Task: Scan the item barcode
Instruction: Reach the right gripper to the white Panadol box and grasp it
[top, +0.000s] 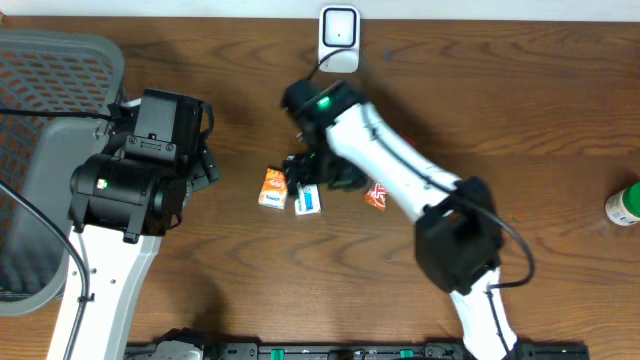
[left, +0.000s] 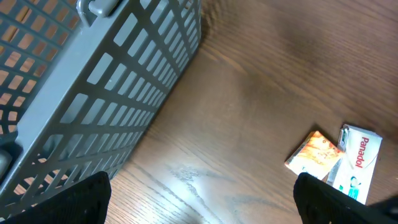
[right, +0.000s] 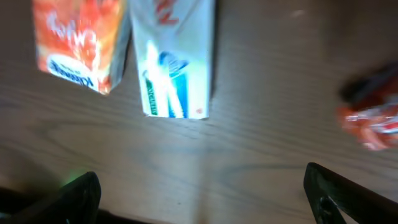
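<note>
At the middle of the wooden table (top: 500, 120) three small items lie near each other: an orange box (top: 272, 187), a white and blue box (top: 308, 198) with the word Panadol on it, and a red packet (top: 376, 196). The orange box and the white and blue box lie just beside each other; whether they touch cannot be told. The red packet lies apart from them, on the other side of the white and blue box.

The right gripper (right: 205, 199) hangs low over this group. Its two fingers are spread wide and nothing is between them. In the right wrist view the white and blue box is near the gap but no finger touches it, and the picture is a little blurred.

The white scanner (top: 339, 38) stands at the far edge of the table, well apart from the three items.

The left gripper (left: 199, 205) is released too, with wide fingers and nothing in them. It is beside the grey basket (left: 93, 93) at the left side of the table. A green and white bottle (top: 624, 205) stands at the right edge.
</note>
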